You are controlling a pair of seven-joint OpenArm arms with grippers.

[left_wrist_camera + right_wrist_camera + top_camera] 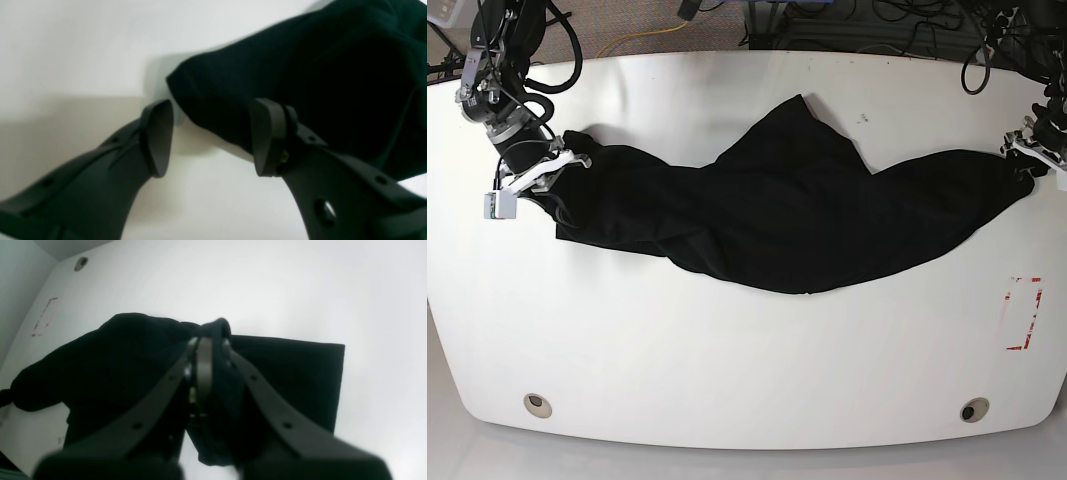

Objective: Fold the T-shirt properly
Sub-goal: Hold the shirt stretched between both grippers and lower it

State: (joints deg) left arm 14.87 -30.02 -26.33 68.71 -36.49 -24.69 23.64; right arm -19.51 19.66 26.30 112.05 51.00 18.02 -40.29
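Black T-shirt lies stretched sideways across the white table, bunched and creased, one peak of cloth pointing toward the far edge. Right gripper, at base view's left end of the shirt, jaws clenched on a fold of fabric. Left gripper at the opposite end, jaws spread apart, shirt edge just beyond them, not pinched. Red tape rectangle on the table near the left arm's side.

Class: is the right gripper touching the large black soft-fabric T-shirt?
Touching. The right wrist view shows the right gripper shut on a bunched fold of the black T-shirt.
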